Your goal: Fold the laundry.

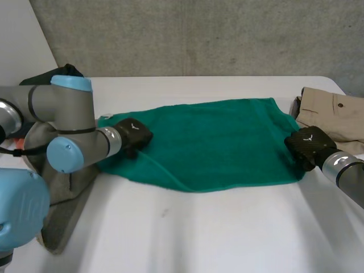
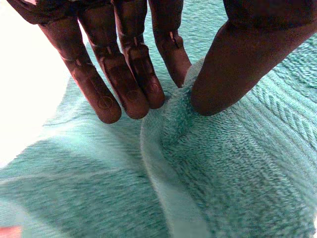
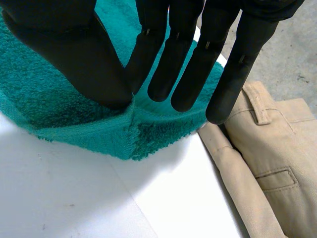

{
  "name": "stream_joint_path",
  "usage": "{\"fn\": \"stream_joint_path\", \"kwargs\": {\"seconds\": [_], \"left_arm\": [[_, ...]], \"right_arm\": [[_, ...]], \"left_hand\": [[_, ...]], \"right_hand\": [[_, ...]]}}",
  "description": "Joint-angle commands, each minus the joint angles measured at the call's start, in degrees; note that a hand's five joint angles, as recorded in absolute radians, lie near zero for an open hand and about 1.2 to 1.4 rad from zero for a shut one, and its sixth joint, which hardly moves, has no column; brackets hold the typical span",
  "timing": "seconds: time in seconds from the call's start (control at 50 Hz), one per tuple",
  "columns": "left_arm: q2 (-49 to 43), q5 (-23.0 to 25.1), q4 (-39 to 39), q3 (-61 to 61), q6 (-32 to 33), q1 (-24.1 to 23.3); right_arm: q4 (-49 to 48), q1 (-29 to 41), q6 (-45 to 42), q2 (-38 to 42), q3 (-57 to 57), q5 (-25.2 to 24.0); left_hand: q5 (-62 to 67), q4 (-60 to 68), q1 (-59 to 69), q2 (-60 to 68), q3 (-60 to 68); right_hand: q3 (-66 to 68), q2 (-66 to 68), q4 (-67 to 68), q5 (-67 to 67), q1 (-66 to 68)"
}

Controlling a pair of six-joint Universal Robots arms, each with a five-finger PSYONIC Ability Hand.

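a teal-green terry towel [image 1: 216,142] lies spread out flat at the middle of the white table [image 1: 199,227], long side running from 9 to 3 o'clock. it looks soft, limp and fairly light, with a thick nap that should give the fingers good friction. it has no stiffness, so any part left unheld will probably sag and drag. the hemmed corners and edges look like the best places to take it, since the double hem gives something firm to nip.

the left hand [image 1: 132,135] sits on the towel's 9 o'clock end. its fingers [image 2: 126,84] and thumb close on a raised ridge of pile, pinching it. the right hand [image 1: 309,147] is at the towel's 4 o'clock corner. its thumb [image 3: 74,59] presses the hem against straight fingers, and that corner stands slightly off the table.

beige cotton trousers [image 1: 335,116] lie just beside the towel at 3 o'clock, close enough that a lifted corner could catch on them.

as for containers, nothing here holds anything: both pieces lie straight on the table top.
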Motion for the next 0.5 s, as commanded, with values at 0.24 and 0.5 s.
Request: {"fn": "stream_joint_path", "kwargs": {"seconds": [0.24,0.5], "left_arm": [[27.60,-2.31,-9.14,-31.44,4.58,6.43],[35.87,4.29,-9.06,-50.10,11.36,9.16]], "right_arm": [[27.06,-3.71,-18.44,-8.69,1.80,8.71],[35.35,-4.86,-22.86,-16.25,5.31,11.27]], "left_hand": [[13.32,11.49,13.44,11.74,11.98],[13.32,11.49,13.44,11.74,11.98]], "right_hand": [[12.17,12.60,11.55,13.08,14.41],[12.17,12.60,11.55,13.08,14.41]]}}
